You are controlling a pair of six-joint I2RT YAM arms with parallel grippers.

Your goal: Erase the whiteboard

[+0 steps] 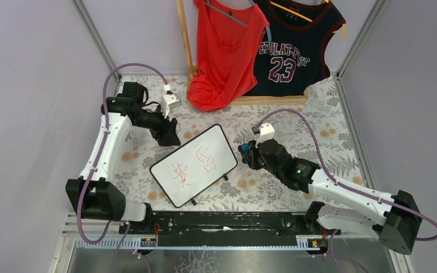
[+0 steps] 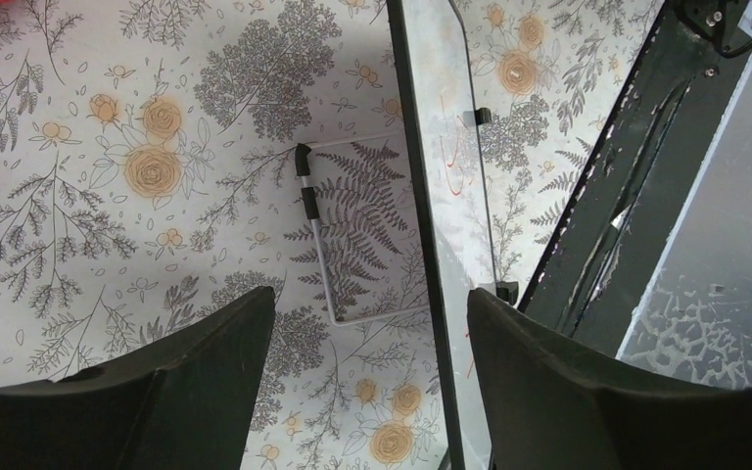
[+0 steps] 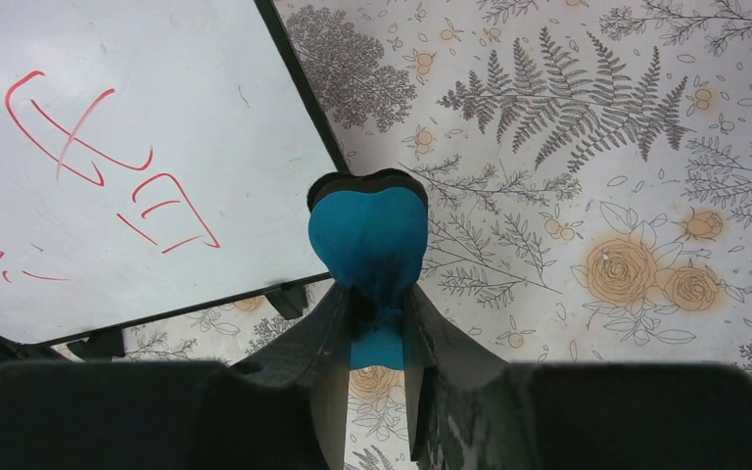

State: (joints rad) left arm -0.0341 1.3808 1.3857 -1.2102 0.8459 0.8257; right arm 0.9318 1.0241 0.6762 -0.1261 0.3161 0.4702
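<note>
The counter (image 1: 330,142), under a floral cloth, carries the whiteboard (image 1: 202,149) near its middle, propped up at a tilt and turned diagonally, one corner toward the arm bases and the opposite corner toward the far side. The left hand (image 1: 169,135) is just beside the board's far-left corner with its jaws spread wide and nothing between them; its wrist view shows the board's edge ahead of the fingers, not yet touched. The right hand (image 1: 248,152) is just off the board's right edge, clamped on a blue eraser (image 3: 368,233) that juts forward from the fingertips. The eraser's face is beside the frame and not on the white surface. Two red characters (image 1: 196,165) remain in full across the middle of the board, so wiping has not begun. Small black feet (image 3: 289,299) show along the near edge in the right wrist view; in my judgement the board could slide on the cloth under a sideways push. Recommended practice: bring the left hand onto the corner or frame to steady the board first. Then lay the eraser flat on the surface and sweep across both characters with even, overlapping passes. Keep the pressure moderate and keep the eraser's edge clear of the raised frame.
</note>
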